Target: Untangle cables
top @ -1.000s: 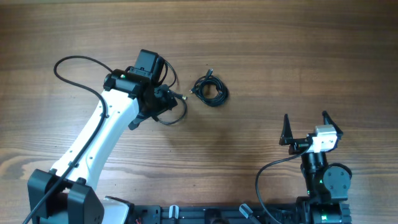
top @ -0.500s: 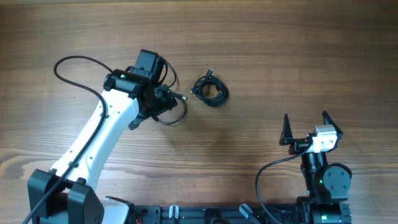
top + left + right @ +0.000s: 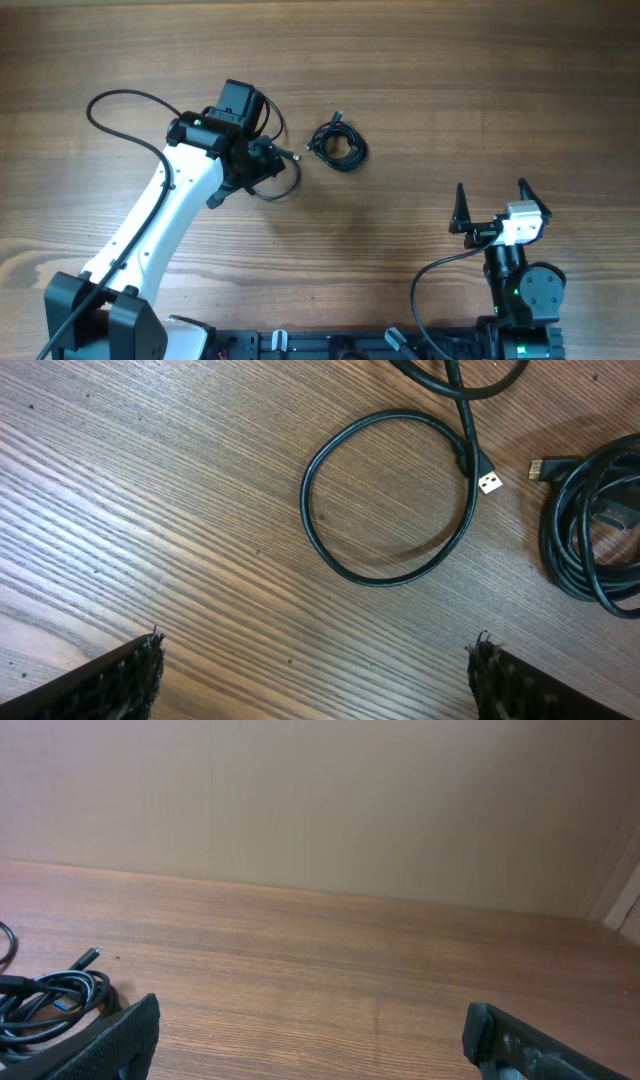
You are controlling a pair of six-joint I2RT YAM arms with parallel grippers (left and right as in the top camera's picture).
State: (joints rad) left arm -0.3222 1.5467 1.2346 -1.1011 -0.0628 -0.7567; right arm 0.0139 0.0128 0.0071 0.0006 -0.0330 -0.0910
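Beneath the left gripper (image 3: 318, 652), a cable loop (image 3: 304, 500) lies beside a bundle (image 3: 553, 545)

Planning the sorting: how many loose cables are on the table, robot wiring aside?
2: a looped cable with a USB plug beneath the left gripper, and a coiled bundle just right of it, which may hide more strands.

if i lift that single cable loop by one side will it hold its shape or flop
Probably flops: the cable loop is thin, lying in one soft curl, so it would likely sag open. It looks light; its USB plug would probably dangle. Snagging seems unlikely: the plug lies apart from the coiled bundle.
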